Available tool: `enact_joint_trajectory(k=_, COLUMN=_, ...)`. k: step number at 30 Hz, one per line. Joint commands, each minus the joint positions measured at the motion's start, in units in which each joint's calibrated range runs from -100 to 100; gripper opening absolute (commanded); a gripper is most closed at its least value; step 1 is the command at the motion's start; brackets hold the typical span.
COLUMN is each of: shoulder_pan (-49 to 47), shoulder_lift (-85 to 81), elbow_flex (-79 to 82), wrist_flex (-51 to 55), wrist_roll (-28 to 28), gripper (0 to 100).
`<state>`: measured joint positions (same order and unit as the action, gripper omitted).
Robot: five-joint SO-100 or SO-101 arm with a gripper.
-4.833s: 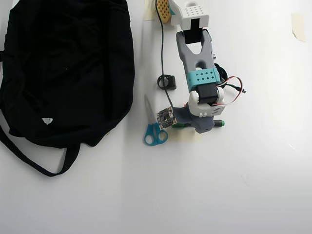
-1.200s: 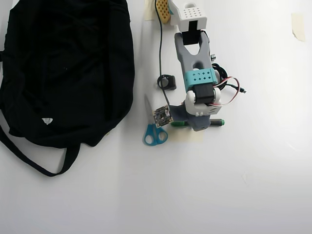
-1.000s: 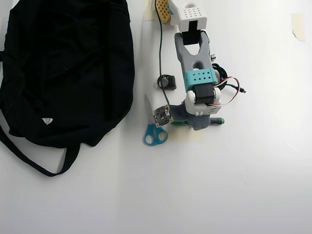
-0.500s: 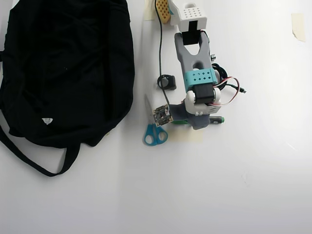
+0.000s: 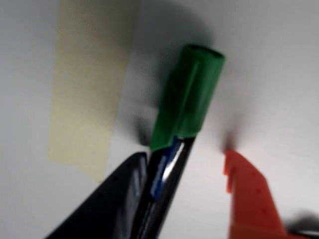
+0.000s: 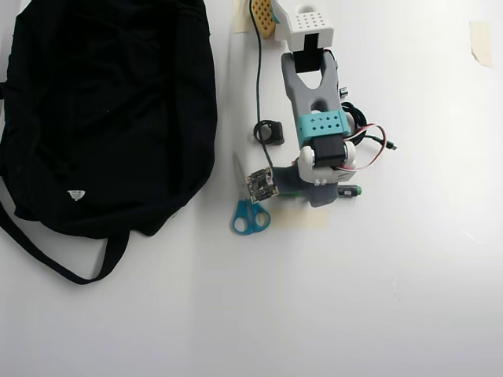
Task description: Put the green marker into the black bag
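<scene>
Wrist view: my claw (image 5: 187, 164) is spread apart, nothing clamped. Dark finger (image 5: 107, 199) at lower left, orange finger (image 5: 249, 194) at lower right. The green marker (image 5: 187, 99) lies between them, its dark barrel touching the inner face of the dark finger, while the orange finger stands clear of it. Green cap points away from me, over bare white table (image 5: 279, 74). A strip of beige tape (image 5: 87, 84) is stuck to the table just left of the cap.

Overhead view: my arm (image 6: 314, 102) reaches down from the top edge of the table toward its middle. The dark barrel end of the marker (image 6: 353, 190) shows with its green tip, poking out to the right from under my wrist, resting on the table. The black bag (image 6: 102, 110) fills the top-left corner, well apart from the marker, with a strap (image 6: 55, 263) trailing toward the left edge. Blue-handled scissors (image 6: 247, 206) lie between bag and arm. A small black ring-shaped item (image 6: 269, 130) sits just above the scissors; I cannot tell what it is.
</scene>
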<state>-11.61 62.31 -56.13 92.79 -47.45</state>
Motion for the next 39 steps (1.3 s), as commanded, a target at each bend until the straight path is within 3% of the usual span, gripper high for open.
enact_joint_trajectory(k=1, shoulder_pan=-0.2, shoulder_lift=-0.3, elbow_flex=0.1, wrist_flex=0.5, wrist_roll=-6.7, gripper=19)
enact_joint_trajectory(k=33, shoulder_pan=-0.1, shoulder_lift=-0.3, elbow_flex=0.2, wrist_flex=1.2, wrist_roll=-6.6, gripper=10)
enact_joint_trajectory(k=39, shoulder_pan=-0.1, shoulder_lift=-0.3, elbow_flex=0.1, wrist_flex=1.4, wrist_roll=-6.6, gripper=2)
